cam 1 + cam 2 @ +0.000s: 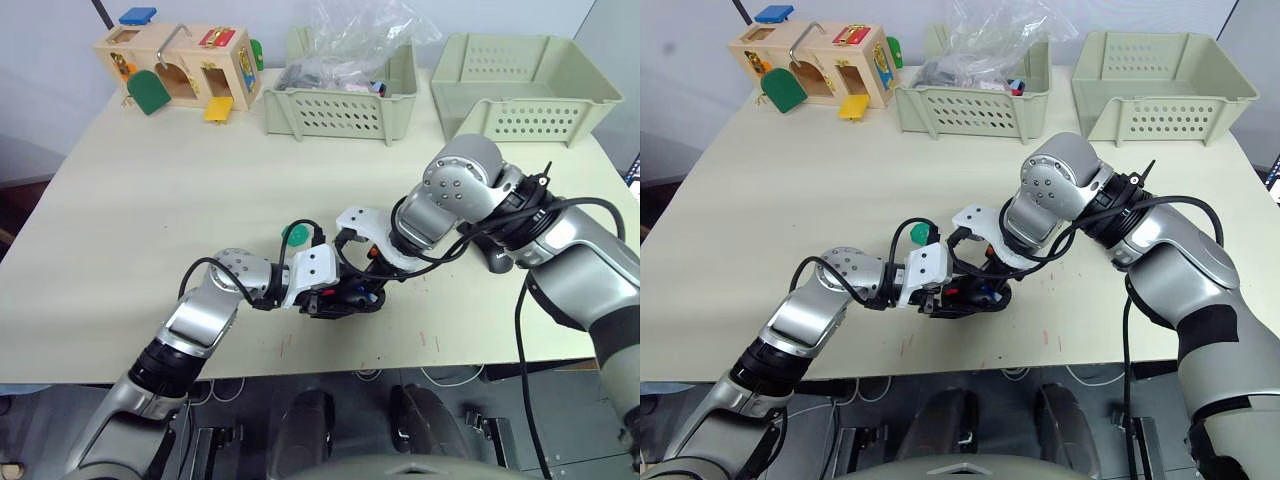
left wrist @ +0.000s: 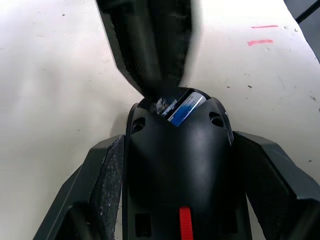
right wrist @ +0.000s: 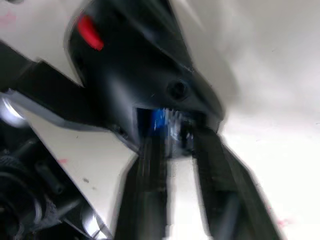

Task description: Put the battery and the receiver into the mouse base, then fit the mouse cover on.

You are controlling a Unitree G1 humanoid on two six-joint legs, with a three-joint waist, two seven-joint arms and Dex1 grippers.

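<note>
The battery (image 2: 183, 109) is seen lying in the open compartment at one end of the mouse base (image 2: 177, 170), its blue body partly covered by the black shell, so that only a short stretch with a pale stripe is shown. The mouse base is rested on the table (image 1: 150, 230) near its front edge, roughly midway across, and is clamped from both sides by the left gripper (image 2: 177, 197), whose two padded fingers (image 2: 107, 192) are pressed against the flanks of the shell. A small red mark is carried on the base's black surface between those fingers. The right gripper (image 3: 172, 167) is held at the compartment end of the base, right at the battery, with its two black fingers parted by a narrow gap; whether the battery itself is pinched between them cannot be told from the blurred wrist view. In the head views the two grippers are met over the base, near the table's middle line. A flat green disc (image 1: 295, 236) is lain just behind the left wrist. Further back, along the far edge, a wooden latch box (image 1: 180, 68) is stood at the left, a pale green basket (image 1: 340, 95) holding a clear plastic bag (image 1: 355, 35) in the middle, and a second pale green basket (image 1: 525, 85) at the right.
</note>
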